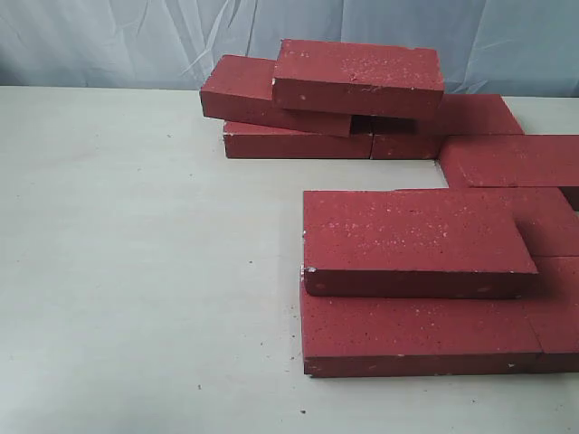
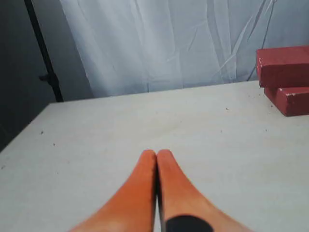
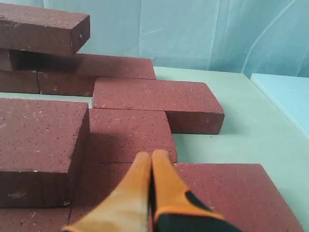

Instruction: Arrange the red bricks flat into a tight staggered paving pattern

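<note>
Exterior view: nine bricks (image 1: 412, 240) counted on a pale table (image 1: 136, 271), some cut off by the right edge. At the rear, two sit crooked atop flat ones. Front right, several lie flat, edges touching, w/ one more lying on top.

Left wrist view: the left gripper (image 2: 157, 155) has its two orange fingers pressed together w/ nothing between them, over bare table. Two stacked bricks show well apart from it, near the curtain (image 2: 169, 43).

Right wrist view: the right gripper (image 3: 151, 155) is likewise closed & empty, tips over a flat brick of the front group. They don't touch it. The raised brick sits just beside the fingers, the rear stack beyond.
</note>
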You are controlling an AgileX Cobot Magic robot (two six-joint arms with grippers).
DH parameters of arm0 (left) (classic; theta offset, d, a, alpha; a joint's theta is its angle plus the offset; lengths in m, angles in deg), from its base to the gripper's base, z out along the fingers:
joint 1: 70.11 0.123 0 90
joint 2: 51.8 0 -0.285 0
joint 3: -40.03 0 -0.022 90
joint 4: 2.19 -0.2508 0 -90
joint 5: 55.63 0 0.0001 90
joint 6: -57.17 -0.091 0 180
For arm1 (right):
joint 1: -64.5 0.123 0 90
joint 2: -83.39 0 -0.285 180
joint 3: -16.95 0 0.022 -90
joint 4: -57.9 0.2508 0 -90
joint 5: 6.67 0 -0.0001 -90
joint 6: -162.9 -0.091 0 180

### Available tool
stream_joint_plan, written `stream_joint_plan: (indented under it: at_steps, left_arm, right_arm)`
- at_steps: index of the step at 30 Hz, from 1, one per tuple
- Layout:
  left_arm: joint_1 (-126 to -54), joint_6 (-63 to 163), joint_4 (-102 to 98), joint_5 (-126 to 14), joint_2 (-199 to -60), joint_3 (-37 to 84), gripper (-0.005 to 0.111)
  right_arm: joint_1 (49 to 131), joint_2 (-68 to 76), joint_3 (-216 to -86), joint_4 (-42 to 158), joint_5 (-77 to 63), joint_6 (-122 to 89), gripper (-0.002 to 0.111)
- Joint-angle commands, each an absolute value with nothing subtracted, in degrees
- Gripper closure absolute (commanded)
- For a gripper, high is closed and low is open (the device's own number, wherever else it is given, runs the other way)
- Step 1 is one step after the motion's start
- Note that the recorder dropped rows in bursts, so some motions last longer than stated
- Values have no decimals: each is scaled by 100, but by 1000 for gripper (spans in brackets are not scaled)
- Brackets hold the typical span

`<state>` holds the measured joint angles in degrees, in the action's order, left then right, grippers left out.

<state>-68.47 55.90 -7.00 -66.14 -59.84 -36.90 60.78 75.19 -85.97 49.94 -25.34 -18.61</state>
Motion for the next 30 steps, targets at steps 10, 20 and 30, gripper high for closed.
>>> stream_joint_plan:
  at_steps: [10, 20, 30]
  left_arm:
    - [-6844, 5717, 1677, -5963, -5958, -3719, 107]
    - [-6844, 5861, 2783, -4699, -5958, -3719, 107]
    - [-6844, 5844, 2718, -5243, -6168, -2807, 107]
  right_arm:
    - [6052, 7560, -8583, 6219, -76, -2398, 109]
    - [6340, 7499, -8583, 6514, 611, -2779, 109]
    - [6340, 6563, -9712, 6638, 32, -2925, 109]
